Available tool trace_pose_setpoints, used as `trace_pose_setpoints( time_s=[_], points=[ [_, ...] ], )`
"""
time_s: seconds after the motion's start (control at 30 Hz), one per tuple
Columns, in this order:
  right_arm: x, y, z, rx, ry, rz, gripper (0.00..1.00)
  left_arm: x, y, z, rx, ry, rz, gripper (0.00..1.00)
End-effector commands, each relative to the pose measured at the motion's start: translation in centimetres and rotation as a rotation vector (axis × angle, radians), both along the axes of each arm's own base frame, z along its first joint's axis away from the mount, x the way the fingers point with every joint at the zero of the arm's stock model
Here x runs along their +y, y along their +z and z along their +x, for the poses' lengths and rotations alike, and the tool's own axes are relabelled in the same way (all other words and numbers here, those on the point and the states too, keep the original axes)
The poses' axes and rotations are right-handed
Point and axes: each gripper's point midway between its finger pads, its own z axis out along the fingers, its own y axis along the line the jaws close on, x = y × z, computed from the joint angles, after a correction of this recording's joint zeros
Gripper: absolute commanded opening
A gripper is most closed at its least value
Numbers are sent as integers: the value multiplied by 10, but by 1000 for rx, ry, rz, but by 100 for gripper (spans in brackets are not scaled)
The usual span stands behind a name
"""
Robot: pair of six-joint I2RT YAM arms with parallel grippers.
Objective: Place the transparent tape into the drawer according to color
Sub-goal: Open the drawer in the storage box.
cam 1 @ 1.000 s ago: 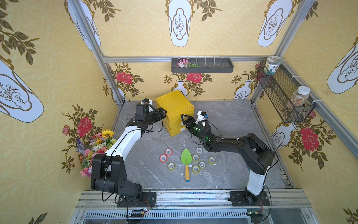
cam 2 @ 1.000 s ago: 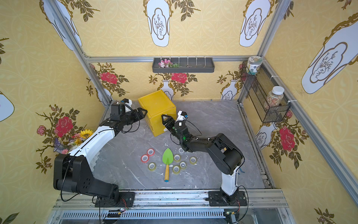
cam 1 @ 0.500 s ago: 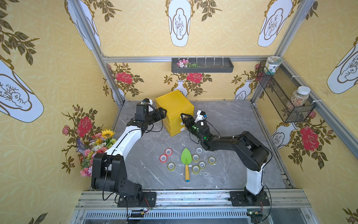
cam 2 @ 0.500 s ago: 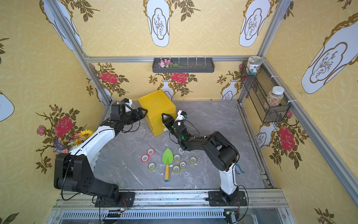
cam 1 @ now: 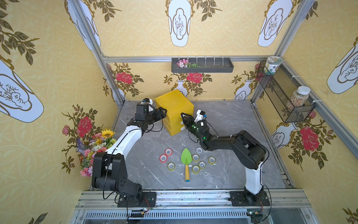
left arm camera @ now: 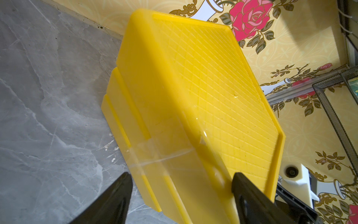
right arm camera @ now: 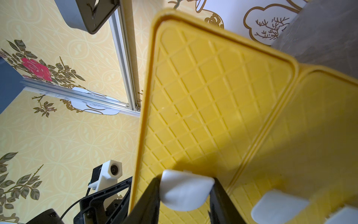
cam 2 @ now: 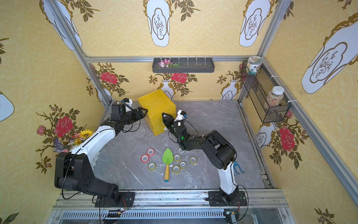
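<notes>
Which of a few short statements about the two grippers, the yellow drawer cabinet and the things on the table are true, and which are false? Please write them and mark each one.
1. The right gripper is shut on a white handle of the yellow drawer cabinet. True.
2. The left gripper holds a tape roll. False: it is open and empty, at the cabinet's upper edge.
3. Two red tape rolls lie on the table, on the left arm's side of the green trowel. True.
4. The trowel lies on top of the cabinet. False: it lies on the table among the tape rolls.
</notes>
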Motion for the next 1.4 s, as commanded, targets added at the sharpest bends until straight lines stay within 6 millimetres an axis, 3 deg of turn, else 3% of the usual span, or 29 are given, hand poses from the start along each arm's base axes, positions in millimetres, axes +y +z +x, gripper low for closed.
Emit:
trace_pose_setpoints(
  time_s=[0.0,0.37,0.7,1.37],
  points=[
    [-3,10,1,-42,-16,20,39,0,-20,-9,74,-14,20,85],
    [-14,9,-17,-28,-12,19,35,0,-20,-10,75,-18,17,87],
    [-29,-9,-39,34,4,19,34,-1,-19,-10,73,-22,12,89],
    [-53,-23,-68,92,3,27,33,-1,-21,-10,76,-20,16,89]
  ],
)
